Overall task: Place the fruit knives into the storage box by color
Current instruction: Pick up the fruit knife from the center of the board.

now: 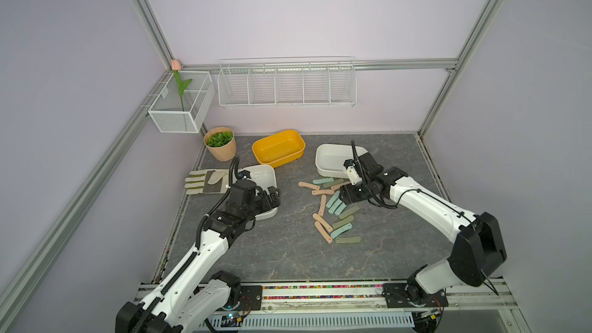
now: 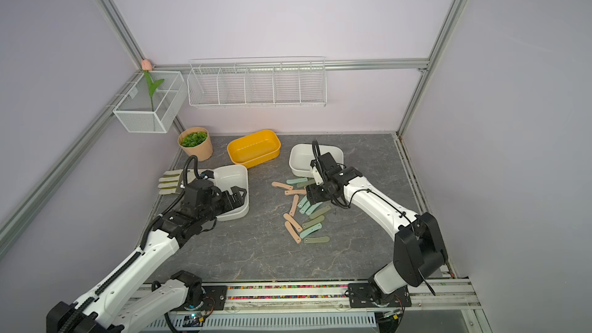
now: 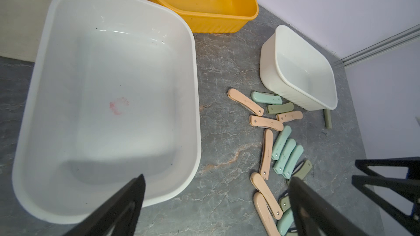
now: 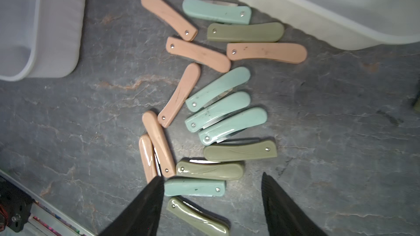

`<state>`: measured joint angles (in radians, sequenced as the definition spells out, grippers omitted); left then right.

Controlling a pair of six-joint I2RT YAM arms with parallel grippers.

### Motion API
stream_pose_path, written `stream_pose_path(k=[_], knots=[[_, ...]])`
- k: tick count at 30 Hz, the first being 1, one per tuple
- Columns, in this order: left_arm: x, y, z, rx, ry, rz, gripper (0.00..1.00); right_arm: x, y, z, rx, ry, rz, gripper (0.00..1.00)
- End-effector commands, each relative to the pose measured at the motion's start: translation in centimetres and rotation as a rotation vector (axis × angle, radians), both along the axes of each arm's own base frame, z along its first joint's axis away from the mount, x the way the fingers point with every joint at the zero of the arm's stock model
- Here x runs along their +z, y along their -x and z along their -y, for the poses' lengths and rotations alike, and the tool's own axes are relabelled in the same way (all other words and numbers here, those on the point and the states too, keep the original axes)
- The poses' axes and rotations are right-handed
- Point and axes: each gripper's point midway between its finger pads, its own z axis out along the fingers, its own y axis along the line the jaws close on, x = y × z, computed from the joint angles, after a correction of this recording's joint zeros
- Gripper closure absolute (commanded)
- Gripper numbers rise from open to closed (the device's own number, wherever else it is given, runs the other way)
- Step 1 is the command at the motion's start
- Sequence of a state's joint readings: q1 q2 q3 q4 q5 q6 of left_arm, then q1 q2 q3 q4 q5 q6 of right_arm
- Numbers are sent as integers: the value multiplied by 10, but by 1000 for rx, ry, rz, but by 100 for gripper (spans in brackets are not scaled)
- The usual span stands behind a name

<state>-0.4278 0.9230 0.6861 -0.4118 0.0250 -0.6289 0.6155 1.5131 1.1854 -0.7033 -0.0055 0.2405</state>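
Right wrist view gives you the clearest look at the right pincer [image 4: 211, 177]: its two black fingers [image 4: 145, 207] stand well apart, nothing is clamped between them, and it hangs over the fruit knives [image 4: 218, 111]. Left wrist view shows you the left pincer [image 3: 217, 177] spread wide and holding nothing. One of its fingers is over the near right corner of the left white tub [image 3: 195, 64], the other over the near end of the knives.

You get the folded steel blades only from the right wrist view, as thin silver edges along some handles. In both top views the knives read as plain coloured bars. Only the left wrist view shows you a reddish smudge [image 3: 119, 105] on the floor of the left white tub. It also shows one olive knife [image 3: 327, 119] apart from the rest, by the near edge of the right white tub [image 3: 266, 71]; in both top views the right arm [image 1: 416, 197] covers that spot.

The knives are short, slightly curved bars with rounded ends and a small rivet near one end, in peach, mint and olive. They lie on the right half of the table [image 1: 288, 251], outside the tubs, in a loose string running from the right white tub toward the near edge. The yellow tub [image 1: 277, 147] stands at the far side, between the two white ones.
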Motion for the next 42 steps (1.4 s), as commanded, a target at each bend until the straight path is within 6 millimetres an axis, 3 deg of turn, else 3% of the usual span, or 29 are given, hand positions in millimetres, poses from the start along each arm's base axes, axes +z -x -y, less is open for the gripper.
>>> stream_pose_path(k=[1,5,9,15,19,25,33,36,42], knots=[[-5,11,1,4,43,-29,1,-5,16,-8,-6,46,31,30],[-7,18,3,-3,72,-48,1,-22,42,-24,33,66,4,31],[-2,21,4,-4,98,-47,1,-40,59,-24,22,106,-19,31],[3,23,10,-17,131,-44,1,-56,75,8,-88,175,-53,31],[4,21,18,-36,142,-42,1,-59,70,37,-174,214,-46,30],[3,18,39,-90,108,-44,1,-45,32,92,-364,194,-22,27],[16,-2,76,-163,94,-40,1,-24,-56,176,-650,75,-33,28],[23,-15,89,-192,78,-40,1,-23,-85,192,-689,50,-54,29],[29,-44,117,-239,79,-50,1,-35,-133,200,-658,85,-78,31]])
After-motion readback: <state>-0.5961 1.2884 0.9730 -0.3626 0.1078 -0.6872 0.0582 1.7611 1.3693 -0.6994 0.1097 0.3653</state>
